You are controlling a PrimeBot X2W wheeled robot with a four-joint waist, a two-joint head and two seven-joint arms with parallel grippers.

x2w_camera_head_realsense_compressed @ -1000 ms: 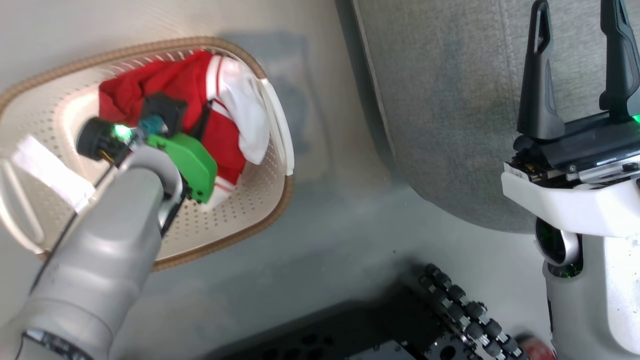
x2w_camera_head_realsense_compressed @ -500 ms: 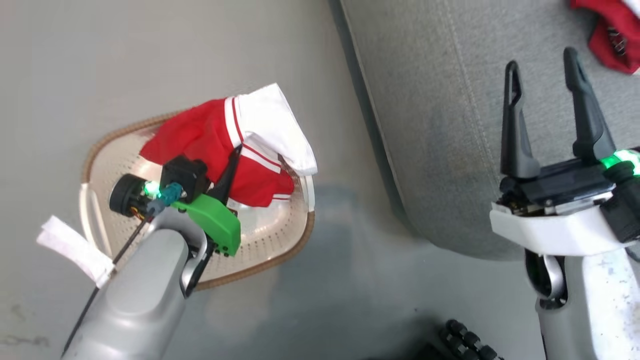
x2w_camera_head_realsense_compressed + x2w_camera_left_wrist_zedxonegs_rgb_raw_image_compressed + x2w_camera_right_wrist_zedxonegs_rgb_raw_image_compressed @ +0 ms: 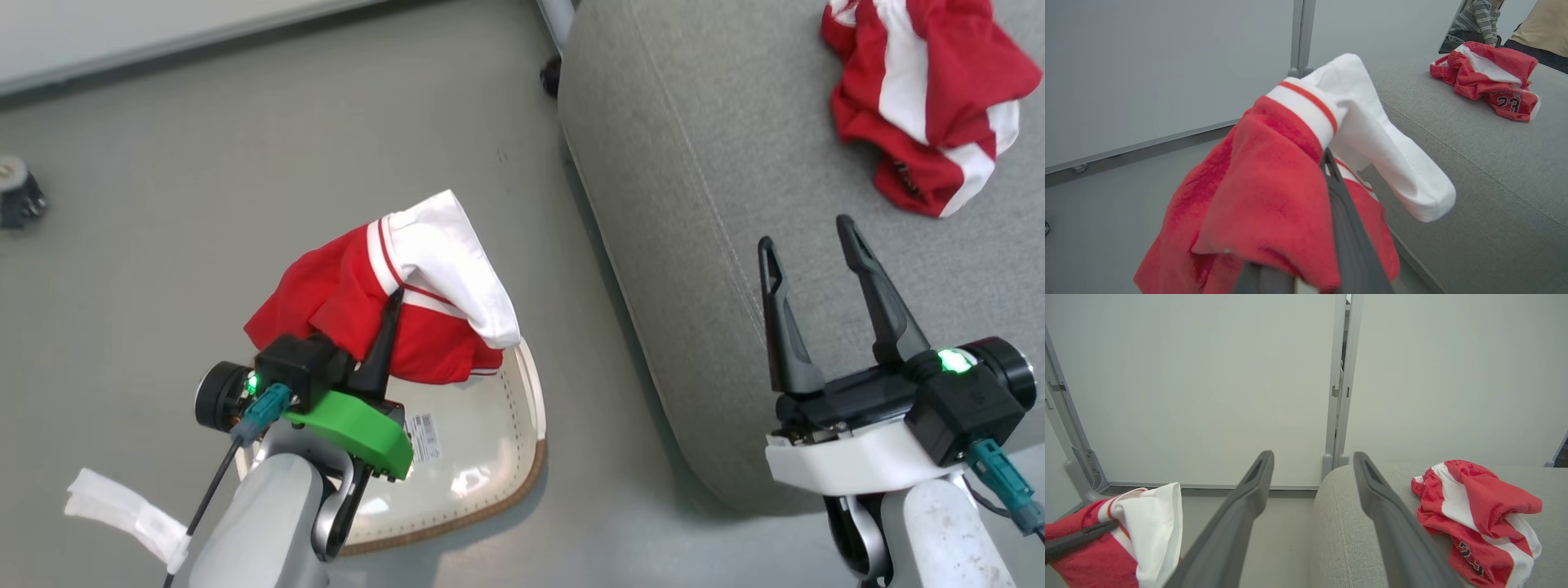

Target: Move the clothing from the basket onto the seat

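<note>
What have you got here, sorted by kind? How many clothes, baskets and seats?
Red-and-white garments: 2, the held garment pinched in the left gripper and the second garment lying on the seat
Baskets: 1, the basket on the floor
Seats: 1
Total: 4

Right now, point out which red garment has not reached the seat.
The garment pinched in the left gripper, held near the basket; the other garment lies on the seat.

At the lower left of the head view, the left gripper [image 3: 395,304] points up-frame from its pale forearm [image 3: 261,523], fingers pinched together on the clothing [image 3: 351,298]. At the lower right, the right gripper [image 3: 802,233] stands upright, its fingers spread wide apart.
</note>
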